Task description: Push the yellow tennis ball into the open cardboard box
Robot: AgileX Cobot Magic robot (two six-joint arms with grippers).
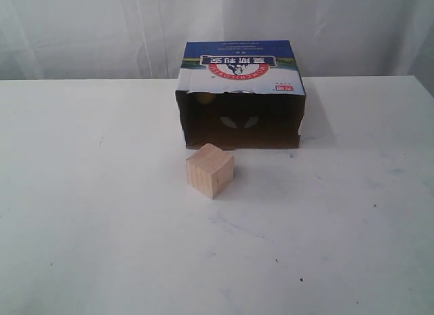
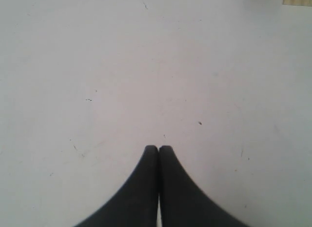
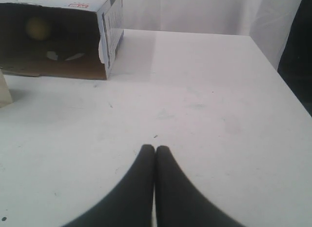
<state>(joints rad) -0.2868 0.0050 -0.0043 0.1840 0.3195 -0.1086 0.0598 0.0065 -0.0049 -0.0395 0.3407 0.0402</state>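
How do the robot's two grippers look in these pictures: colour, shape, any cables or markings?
The left gripper and the right gripper look alike: each has two smooth, matte black fingers, broad at the base and curving inward to narrow, rounded tips. No cables, markings or labels show on them. The arms themselves appear in no view.
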